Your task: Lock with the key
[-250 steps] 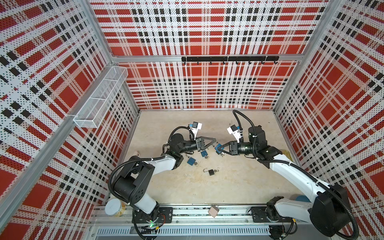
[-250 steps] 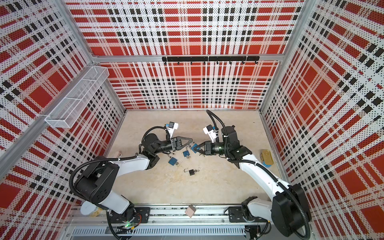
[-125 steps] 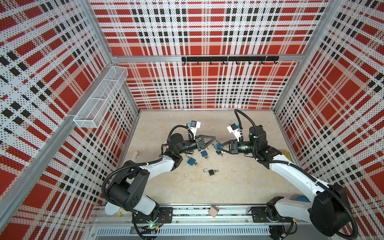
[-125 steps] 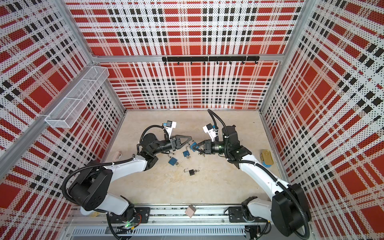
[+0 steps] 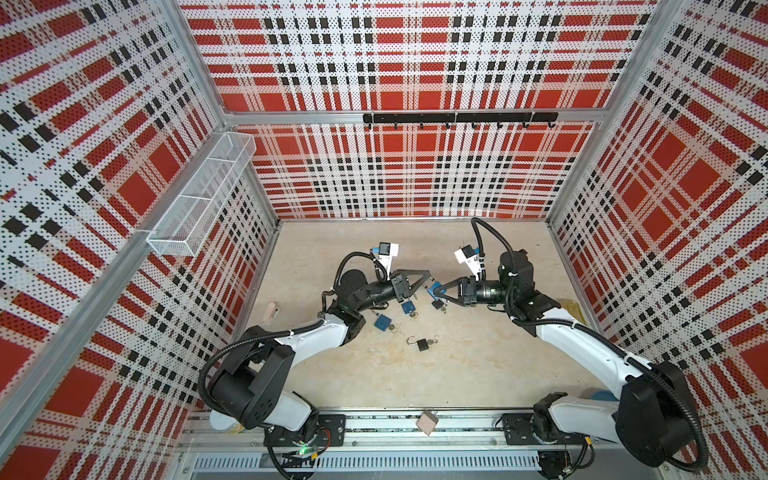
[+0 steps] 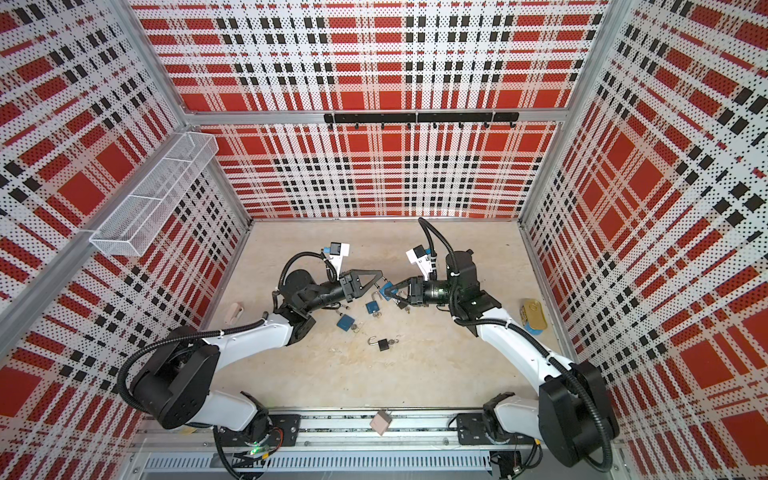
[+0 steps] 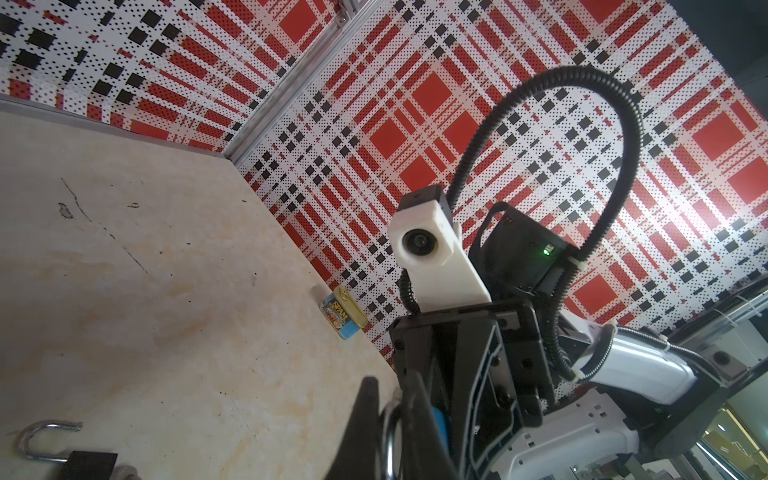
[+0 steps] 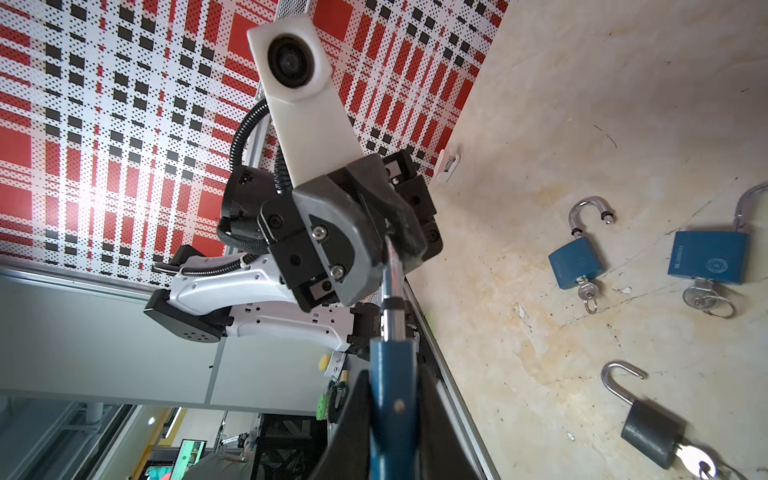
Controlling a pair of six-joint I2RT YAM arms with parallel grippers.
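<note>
My right claw (image 8: pixel 392 386) grasps the blue padlock (image 8: pixel 392 357) and my left claw (image 8: pixel 390 239) clenches its shackle (image 8: pixel 392 286), so a skewed push could twist the padlock loose.

walls (image 5: pixel 415 62): red-white-black plaid, dotted | floor (image 5: pixel 478 365): mottled beige | held padlock (image 8: pixel 392 399): blue | floor padlock (image 8: pixel 575 264): blue, silver shackle | front padlock (image 5: pixel 422 343): black | wire basket (image 5: pixel 199 199): white | hook rail (image 5: pixel 457 117): black | Spam tin (image 7: pixel 343 313): blue, yellow

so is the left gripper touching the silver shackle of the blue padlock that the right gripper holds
Touching. The right wrist view shows the left gripper pinched shut on the silver shackle rising from the blue padlock.
</note>
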